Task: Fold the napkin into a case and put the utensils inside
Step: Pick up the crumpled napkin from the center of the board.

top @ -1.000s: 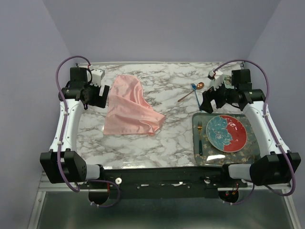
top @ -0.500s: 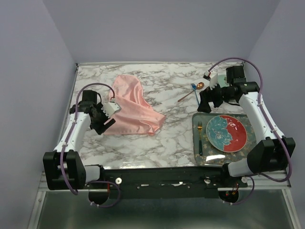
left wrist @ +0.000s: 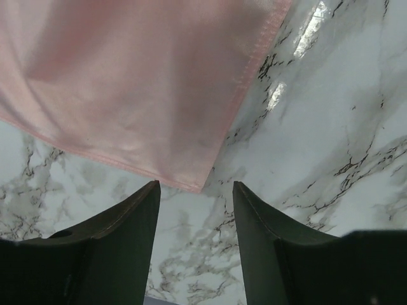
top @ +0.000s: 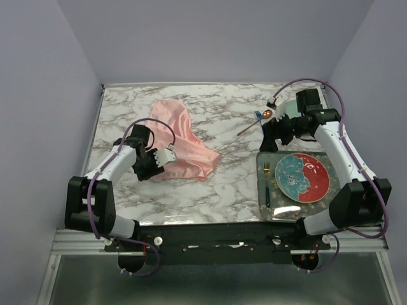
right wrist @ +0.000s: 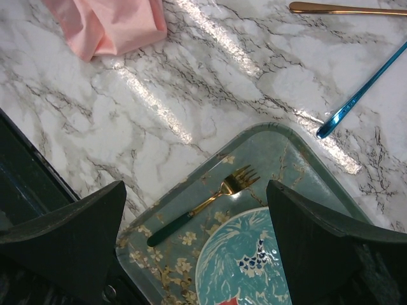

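Observation:
The napkin [top: 181,143] lies as a loose, creased pink heap on the marble; no case is in view. My left gripper [top: 164,159] sits low at the napkin's near left corner. In the left wrist view that corner [left wrist: 198,185] lies just ahead of the open left gripper [left wrist: 196,190], with only marble between the fingers [left wrist: 121,235]. The copper spoon [top: 251,125] and blue fork [top: 259,117] lie at the far right, their handles [right wrist: 346,9] [right wrist: 359,95] also in the right wrist view. My right gripper [top: 267,141] hovers wide open over the tray's far left corner.
A teal flowered tray [top: 270,197] at the near right carries a red and teal plate [top: 302,178] and a gold fork with a teal handle [right wrist: 203,206]. Purple walls close in the table on three sides.
My left arm swung from the far left edge toward me and down to the napkin's near left corner, its jaws narrowing. The right arm shifted slightly.

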`<state>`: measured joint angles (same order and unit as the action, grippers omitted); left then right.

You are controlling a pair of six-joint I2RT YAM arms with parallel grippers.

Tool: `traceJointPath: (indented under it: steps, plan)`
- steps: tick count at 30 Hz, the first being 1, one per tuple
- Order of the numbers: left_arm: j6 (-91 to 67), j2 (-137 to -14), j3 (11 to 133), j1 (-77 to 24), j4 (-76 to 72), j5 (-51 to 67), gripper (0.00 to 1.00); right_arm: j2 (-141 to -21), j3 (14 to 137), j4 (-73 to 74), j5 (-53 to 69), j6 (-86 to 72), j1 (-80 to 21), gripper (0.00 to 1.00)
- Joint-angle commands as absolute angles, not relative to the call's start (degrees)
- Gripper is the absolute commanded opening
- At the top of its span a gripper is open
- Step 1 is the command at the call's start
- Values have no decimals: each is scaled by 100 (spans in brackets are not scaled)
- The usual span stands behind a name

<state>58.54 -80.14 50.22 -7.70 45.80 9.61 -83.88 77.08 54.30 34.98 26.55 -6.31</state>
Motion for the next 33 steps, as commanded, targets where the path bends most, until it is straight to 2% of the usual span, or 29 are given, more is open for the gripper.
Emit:
traceJointPath:
  steps: [1, 5, 10, 15, 18, 21, 22, 23, 28, 33]
  plan:
    - [6064, -8525, 5264, -844, 4491, 853, 55, -8376, 7691, 5686, 3358, 2698, -650, 100]
    - [6196, -8850, 5423, -844, 4719, 695, 52, -8262, 7620, 5687, 3156, 2760, -650, 100]
    - [6389, -8851, 5221, -844, 4711, 484, 57, -8165, 7471, 5669, 3076, 2795, -650, 100]
    - [6381, -9026, 5019, -844, 4518, 396, 57, -8156, 7374, 5616, 3094, 2769, -650, 100]
    - [6293, -9140, 4992, -835, 4456, 431, 47, -8191, 7374, 5590, 3155, 2742, -650, 100]
    - [6127, -9211, 5140, -861, 4587, 509, 23, -8226, 7392, 5546, 3225, 2742, -650, 100]
    - [6056, -9220, 5237, -922, 4675, 545, 4, -8235, 7409, 5537, 3260, 2760, -650, 100]
    - [5951, -9159, 5351, -975, 4771, 588, 0, -8227, 7418, 5537, 3322, 2786, -650, 100]
    - [4996, -8570, 6579, -1694, 5335, 1413, 0, -8077, 7427, 5064, 3375, 2865, -650, 100]
    - [4132, -8279, 7513, -3066, 5317, 1687, 0, -7981, 7427, 4641, 3551, 2629, -642, 100]
